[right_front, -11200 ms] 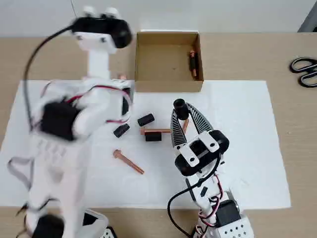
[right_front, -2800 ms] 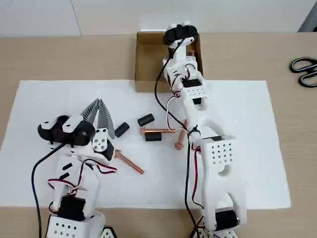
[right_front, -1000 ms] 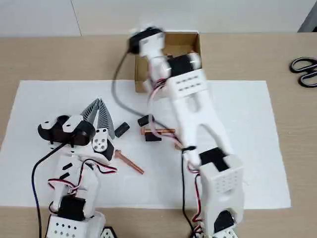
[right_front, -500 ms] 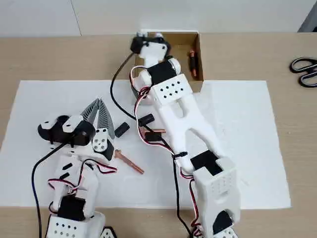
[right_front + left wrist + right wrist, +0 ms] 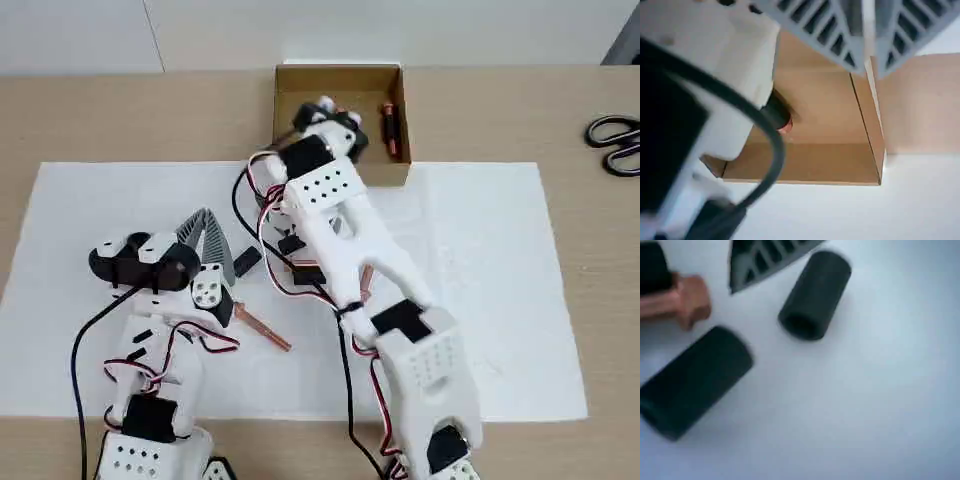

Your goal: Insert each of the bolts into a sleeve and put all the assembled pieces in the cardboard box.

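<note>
Left gripper [image 5: 203,216]: narrow, nothing held.
Right gripper [image 5: 755,260]: opening could not be told; just beside black sleeve [image 5: 815,295].
Risk: could have nudged round sleeve, rolling it clear of grasp.

No text, number, label or sign can be read on anything in view (the box [image 5: 385,174] has plain brown walls, and the sheet [image 5: 500,260] is plain white).
</note>
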Controlling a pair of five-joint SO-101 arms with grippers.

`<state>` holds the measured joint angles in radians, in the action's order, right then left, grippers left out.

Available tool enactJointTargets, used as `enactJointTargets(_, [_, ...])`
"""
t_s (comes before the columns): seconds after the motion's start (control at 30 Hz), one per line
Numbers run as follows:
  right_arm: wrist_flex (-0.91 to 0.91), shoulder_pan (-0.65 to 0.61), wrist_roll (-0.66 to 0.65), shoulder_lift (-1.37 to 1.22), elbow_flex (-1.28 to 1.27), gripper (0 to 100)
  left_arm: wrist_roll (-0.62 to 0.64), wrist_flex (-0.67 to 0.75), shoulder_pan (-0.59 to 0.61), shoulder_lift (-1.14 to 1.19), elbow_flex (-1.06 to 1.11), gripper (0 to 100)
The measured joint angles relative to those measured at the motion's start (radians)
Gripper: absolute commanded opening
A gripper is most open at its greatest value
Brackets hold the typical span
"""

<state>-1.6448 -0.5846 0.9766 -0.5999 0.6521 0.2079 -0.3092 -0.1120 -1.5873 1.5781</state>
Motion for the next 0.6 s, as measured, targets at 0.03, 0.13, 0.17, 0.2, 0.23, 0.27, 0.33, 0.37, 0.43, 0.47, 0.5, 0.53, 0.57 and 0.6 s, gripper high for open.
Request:
enactJointTargets(0.03, [0.003, 0.000, 0.029, -0.026, 0.000, 19.6, 0.000, 0.000, 0.000, 0.000, 0.006, 1])
enactJointTargets(0.13, [0.006, 0.000, 0.071, -0.084, 0.000, 19.6, 0.000, 0.000, 0.000, 0.000, 0.015, 1])
enactJointTargets(0.17, [0.014, 0.002, 0.077, -0.087, 0.000, 19.6, 0.000, 0.000, 0.000, 0.000, 0.015, 1])
enactJointTargets(0.2, [0.028, 0.003, 0.078, -0.089, 0.000, 19.6, 0.000, 0.000, 0.000, 0.000, 0.015, 1])
enactJointTargets(0.23, [0.048, 0.003, 0.081, -0.092, 0.000, 19.6, 0.000, 0.000, 0.000, 0.000, 0.015, 1])
enactJointTargets(0.27, [0.071, 0.003, 0.083, -0.092, 0.000, 19.6, 0.000, 0.000, 0.000, 0.000, 0.015, 1])
enactJointTargets(0.33, [0.107, 0.002, 0.083, -0.094, 0.000, 19.6, 0.000, 0.000, 0.000, 0.000, 0.015, 1])
enactJointTargets(0.37, [0.120, 0.002, 0.083, -0.094, 0.000, 19.6, 0.000, 0.000, 0.000, 0.000, 0.015, 1])
enactJointTargets(0.43, [0.135, 0.002, 0.083, -0.094, 0.000, 19.6, 0.000, 0.000, 0.000, 0.000, 0.015, 1])
enactJointTargets(0.47, [0.137, 0.002, 0.083, -0.094, 0.000, 19.6, 0.000, 0.002, 0.000, 0.000, 0.015, 1])
enactJointTargets(0.5, [0.141, 0.002, 0.083, -0.094, 0.000, 19.6, 0.000, 0.002, 0.000, 0.000, 0.015, 1])
enactJointTargets(0.53, [0.144, 0.002, 0.083, -0.094, 0.000, 19.6, 0.000, 0.002, 0.000, 0.000, 0.015, 1])
enactJointTargets(0.57, [0.150, 0.002, 0.083, -0.098, 0.000, 19.6, 0.000, 0.002, 0.000, 0.000, 0.015, 1])
enactJointTargets(0.6, [0.160, 0.002, 0.083, -0.100, 0.000, 19.6, 0.000, 0.002, 0.000, 0.000, 0.015, 1])
